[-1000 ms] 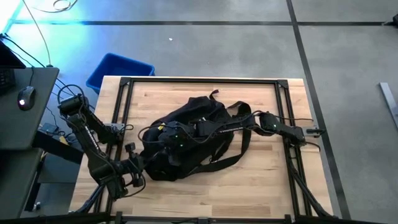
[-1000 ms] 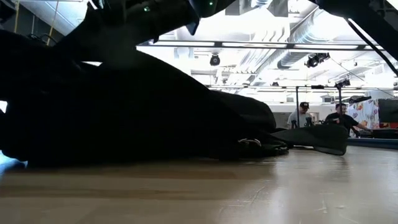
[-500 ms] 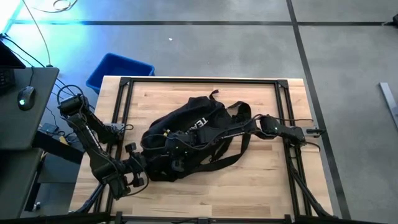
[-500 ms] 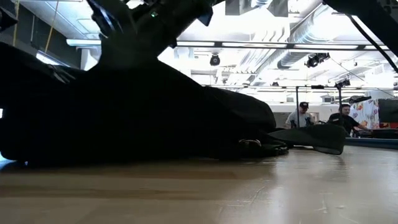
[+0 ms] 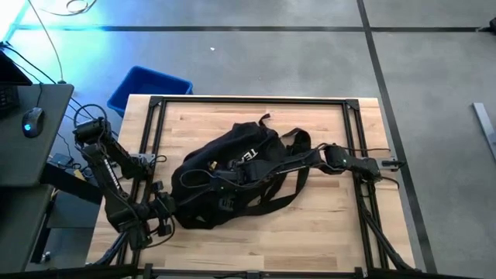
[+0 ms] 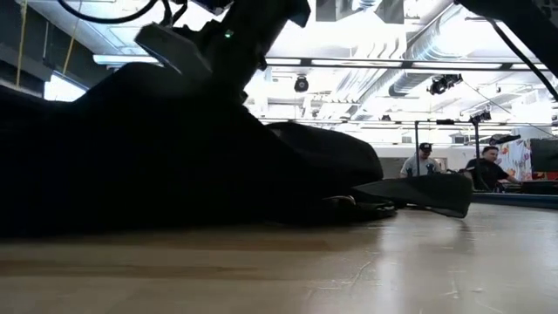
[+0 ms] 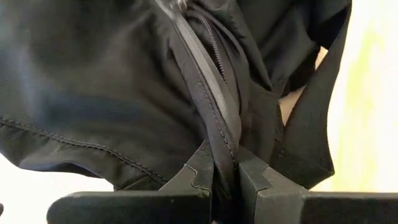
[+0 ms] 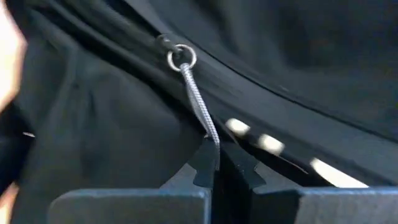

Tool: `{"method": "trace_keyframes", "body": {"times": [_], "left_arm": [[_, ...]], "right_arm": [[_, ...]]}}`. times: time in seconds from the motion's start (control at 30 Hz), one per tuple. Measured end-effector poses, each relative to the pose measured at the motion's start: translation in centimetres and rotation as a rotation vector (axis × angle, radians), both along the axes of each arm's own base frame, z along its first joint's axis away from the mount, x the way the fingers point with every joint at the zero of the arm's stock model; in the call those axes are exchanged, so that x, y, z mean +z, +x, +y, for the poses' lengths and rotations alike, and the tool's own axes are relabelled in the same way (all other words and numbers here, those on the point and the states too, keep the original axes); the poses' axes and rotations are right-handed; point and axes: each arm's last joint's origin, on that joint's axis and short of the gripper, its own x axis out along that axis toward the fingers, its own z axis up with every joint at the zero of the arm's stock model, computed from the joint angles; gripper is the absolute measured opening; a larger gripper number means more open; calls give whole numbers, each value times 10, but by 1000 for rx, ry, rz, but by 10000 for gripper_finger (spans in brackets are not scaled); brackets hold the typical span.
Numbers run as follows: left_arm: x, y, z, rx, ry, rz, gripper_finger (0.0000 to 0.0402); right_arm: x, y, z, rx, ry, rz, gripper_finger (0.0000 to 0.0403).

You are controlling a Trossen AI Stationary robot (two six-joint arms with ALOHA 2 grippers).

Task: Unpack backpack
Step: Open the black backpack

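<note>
Grippers are both clamping onto the backpack (image 5: 232, 182), which is lying on its side near the middle of the wooden table (image 5: 325, 232), straps trailing toward the front edge.

Left side: I am holding the left gripper (image 7: 225, 177) fully closed on a fold of fabric carrying the zipper track (image 7: 211, 81), at the pack's left end. A second ago these fingers were already shut; they are still pinching the seam flat between them. In the high view the left arm (image 5: 116, 186) is sitting further back toward the table's left edge than before, and the pack's left end is following it.

Centre: the bag is looking flatter and more drawn out than a second ago, and its white side lettering (image 5: 246, 155) is now showing from above.

Right side: I am keeping the right gripper (image 8: 217, 167) closed on the thin woven pull cord (image 8: 198, 99) that hangs from the zipper slider ring (image 8: 181, 57). This gripper was narrowly open a second ago and is now fully shut.

Judgement: with fabric anchored on one side and the pull cord secured on the other, I am set up to draw the slider along the track. The compartment is not yet open, and no contents are visible.
</note>
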Motion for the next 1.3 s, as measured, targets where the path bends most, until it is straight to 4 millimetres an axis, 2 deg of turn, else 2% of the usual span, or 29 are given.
{"method": "trace_keyframes", "body": {"times": [0.23,0.5,0.67,0.8,0.9,1.03,1.13,1.2,1.3], "left_arm": [[-13,-14,3,35,-32,44,2],[-31,-27,14,119,-40,57,2],[-33,-28,17,137,-36,56,2],[-33,-28,18,131,-25,27,2],[-32,-25,19,118,9,-34,2],[-29,-17,25,150,48,-147,9],[-28,-8,30,179,77,-217,12],[-27,0,33,221,81,-235,14],[-26,8,36,307,35,-221,17]], "right_arm": [[32,-27,-19,-105,-222,215,0],[40,-65,-57,-171,-405,587,0],[50,-85,-83,-220,-434,616,0],[55,-121,-108,-301,-415,654,0],[55,-155,-119,-399,-342,613,0],[53,-206,-114,-543,-247,542,0],[48,-241,-100,-641,-198,516,0],[44,-258,-88,-682,-165,488,0],[40,-269,-73,-641,-113,440,0]]}}
